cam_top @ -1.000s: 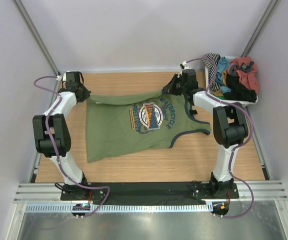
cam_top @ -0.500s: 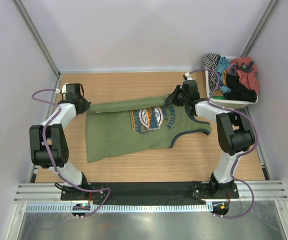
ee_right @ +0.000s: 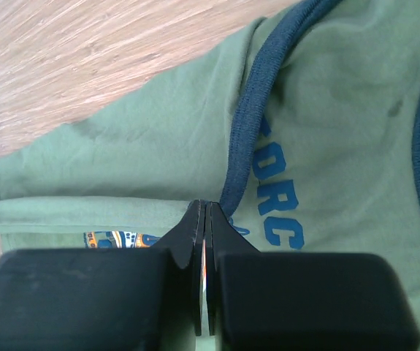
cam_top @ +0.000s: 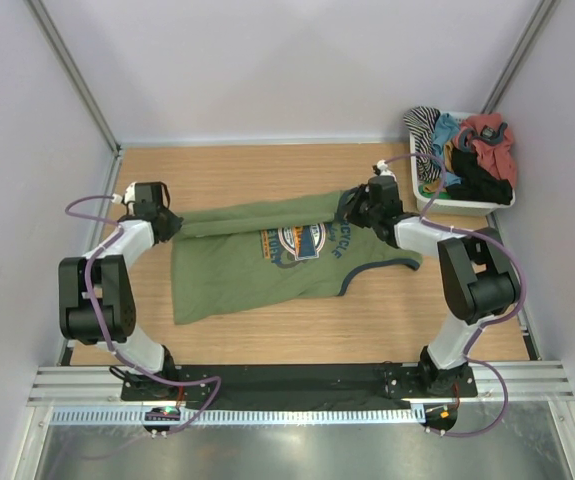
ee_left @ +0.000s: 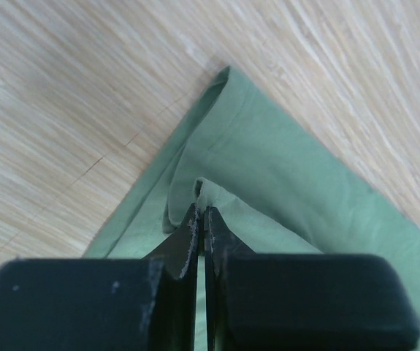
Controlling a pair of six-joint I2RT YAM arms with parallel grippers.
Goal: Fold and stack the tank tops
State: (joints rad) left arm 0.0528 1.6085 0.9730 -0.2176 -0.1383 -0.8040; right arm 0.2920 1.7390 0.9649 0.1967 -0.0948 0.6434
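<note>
Here's the olive green tank top [cam_top: 267,275], spread out on the wooden surface [cam_top: 257,165] with its long axis running left to right: hem end at the left, neck and straps at the right. The left tool [cam_top: 170,222] is clamped on a pinch of green cloth at the far left corner. The wrist view shows the left tool [ee_left: 201,218] with its jaws pressed together and a small peak of fabric caught between the tips. Over on the other side, the right tool [cam_top: 352,208] is clenched on the far right corner. Up close, the right tool [ee_right: 204,210] bites just where the dark trim [ee_right: 247,135] curves down to meet it. So both ends of the far edge are gripped, and that edge is stretched as a rolled band between the two tools, lying across the top of the printed badge [cam_top: 300,242]. Now the relation that matters: from both tools the flat body of the garment lies toward the arm bases, on the near side, and the line between the tools runs parallel to the garment's length. Neither arm has the advantage, each sits right at its own corner, so I'd judge the fold calls for both to travel together toward the near edge, keeping the band level. What looks like the black tank top [cam_top: 479,183] waits in the basket [cam_top: 457,208] at the far right, well apart from the action.
</note>
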